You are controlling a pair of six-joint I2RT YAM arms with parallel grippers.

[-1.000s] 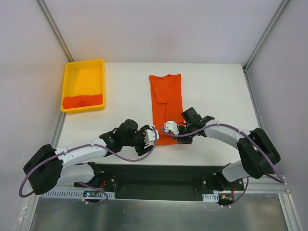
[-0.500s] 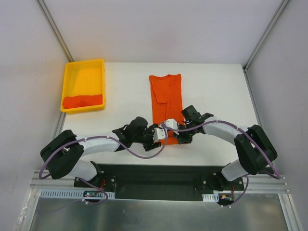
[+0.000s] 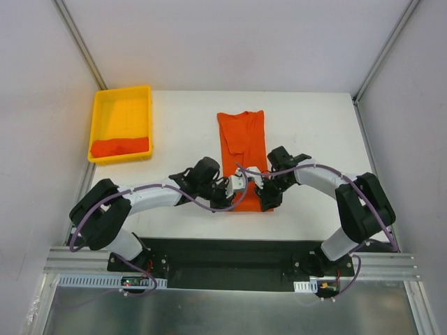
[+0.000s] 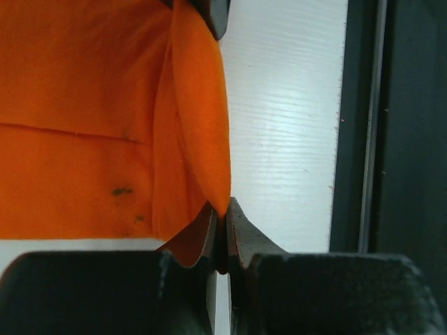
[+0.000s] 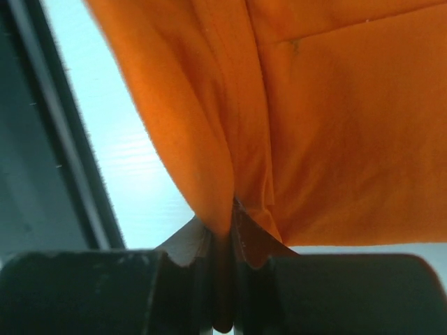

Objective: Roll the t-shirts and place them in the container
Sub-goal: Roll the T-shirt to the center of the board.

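An orange t-shirt point(image 3: 242, 139), folded into a long strip, lies in the middle of the white table. Its near end is lifted by both grippers. My left gripper point(image 3: 237, 190) is shut on the near left corner, and the cloth point(image 4: 84, 105) rises pinched between its jaws point(image 4: 223, 213). On the near right corner my right gripper point(image 3: 265, 191) is shut too, with a fold of t-shirt point(image 5: 335, 125) caught between its jaws point(image 5: 230, 209). A second orange t-shirt point(image 3: 120, 147) lies bunched in the yellow tray.
The yellow tray point(image 3: 105, 115) stands at the back left of the table point(image 3: 314, 132). A black strip point(image 3: 230, 252) runs along the table's near edge, closer to me than both grippers. Grey walls close in the sides and back.
My left arm has swung right to the t-shirt's near left corner, and its gripper went from open to shut on the cloth. The right gripper kept its hold and shifted slightly away.
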